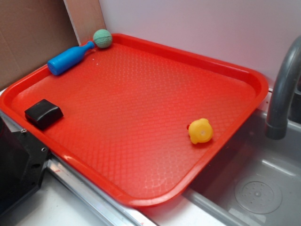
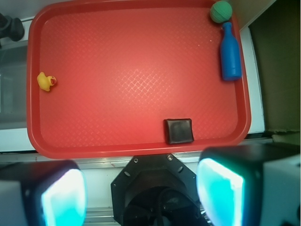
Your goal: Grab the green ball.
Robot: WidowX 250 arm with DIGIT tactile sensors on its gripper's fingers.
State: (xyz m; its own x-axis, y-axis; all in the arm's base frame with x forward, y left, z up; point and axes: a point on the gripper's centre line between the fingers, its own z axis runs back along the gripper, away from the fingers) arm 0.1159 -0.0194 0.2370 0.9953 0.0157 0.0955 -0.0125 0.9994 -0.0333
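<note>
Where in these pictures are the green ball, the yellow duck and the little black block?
green ball (image 1: 102, 38): exterior view, middle of its ribbed surface.
yellow duck (image 1: 201, 131): exterior view, centre of its body.
black block (image 2: 178, 131): wrist view, centre of its top face.

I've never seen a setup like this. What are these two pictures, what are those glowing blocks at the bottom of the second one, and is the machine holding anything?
Both pictures show one scene. The exterior view looks from the side at a red tray beside a sink. The wrist view comes from a camera on the robot arm, looking straight down.

The two glowing blocks are the fingers of the arm's end effector, the part that grasps. They stand wide apart with nothing between them, so nothing is held.

On the tray lie a green ball in a far corner, a blue bottle-shaped toy whose neck is right against the ball, a yellow duck near the opposite edge, and a black block near the robot.
</note>
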